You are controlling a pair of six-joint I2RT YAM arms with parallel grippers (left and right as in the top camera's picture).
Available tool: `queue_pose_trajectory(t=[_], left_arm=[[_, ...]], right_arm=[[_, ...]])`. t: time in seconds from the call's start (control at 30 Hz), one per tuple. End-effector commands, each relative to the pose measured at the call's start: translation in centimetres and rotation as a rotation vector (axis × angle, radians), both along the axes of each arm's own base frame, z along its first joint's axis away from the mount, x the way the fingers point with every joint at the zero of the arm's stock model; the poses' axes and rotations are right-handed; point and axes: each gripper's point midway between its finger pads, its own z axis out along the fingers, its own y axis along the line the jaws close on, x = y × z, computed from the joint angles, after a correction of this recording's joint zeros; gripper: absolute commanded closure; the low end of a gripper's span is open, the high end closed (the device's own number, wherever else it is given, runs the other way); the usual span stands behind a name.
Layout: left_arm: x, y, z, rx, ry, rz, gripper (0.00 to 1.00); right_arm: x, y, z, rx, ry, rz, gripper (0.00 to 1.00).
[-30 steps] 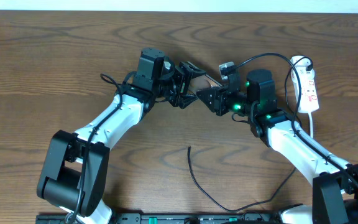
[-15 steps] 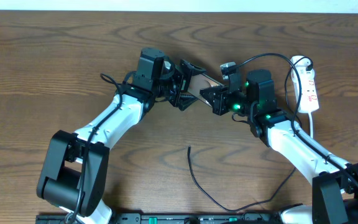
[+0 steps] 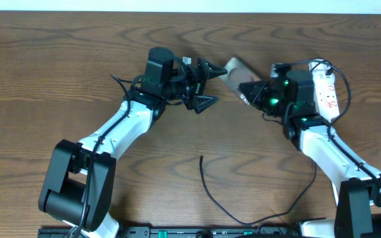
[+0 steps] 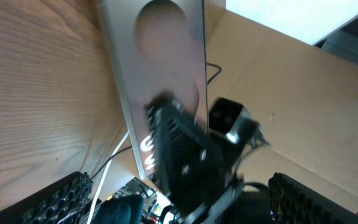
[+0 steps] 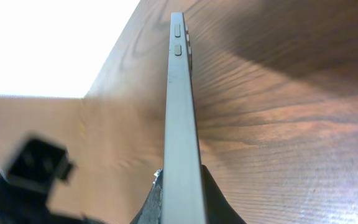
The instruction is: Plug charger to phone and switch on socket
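Table [image 3: 58, 66]: phone [image 3: 233, 68] in right hand [image 3: 249, 91]; socket [image 3: 329, 92] beside.

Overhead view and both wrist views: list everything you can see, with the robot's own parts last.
bronze-brown flat phone: one, bronze-brown, clamped edge-on in the right gripper, towards the far middle of the table.
thin black charger cable: one, black, lying loose on the near middle of the table, free tip plugged into nothing.
white elongated power strip: one, white with red marks, far right of the table.
wooden table: one, brown, under everything.
left gripper: one, black, open and empty, just left of the phone.
right gripper: one, black, shut on the phone.
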Motion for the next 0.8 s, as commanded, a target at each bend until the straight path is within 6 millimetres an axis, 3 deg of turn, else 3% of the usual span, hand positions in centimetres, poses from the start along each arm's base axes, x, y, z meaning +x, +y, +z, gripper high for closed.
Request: queue_pose_trajectory(t=[0.0,0.07,0.2,0.4,0.5,0.77], left_arm=[[0.0,0.2,1.6,-0.024,-0.039,-0.021,0.07],[0.8,1.3,1.6,-0.024,-0.04,0.007,0.07],[2.5,3.6,1.5,-0.017,-0.041,0.074,0.07],[5.5,7.1,0.8,0.037,-0.058,0.236,0.07],[5.9,7.4,0.7,0.049,-0.055,0.269,0.07],[6.4,7.6,0.7,0.023,0.017,0.331,0.07]], right_arm=[[0.2,0.3,0.8,0.305,0.247,-0.178,0.98],[-0.6,1.3,1.2,0.448,0.378,-0.192,0.98],[-1.5,2.6,2.2,0.568,0.483,-0.154,0.98],[-1.6,4.3,5.3,0.639,0.414,-0.032,0.99],[-1.5,5.8,6.9,0.654,0.344,0.02,0.98],[-1.8,8.9,8.1,0.675,0.304,0.017,0.99]])
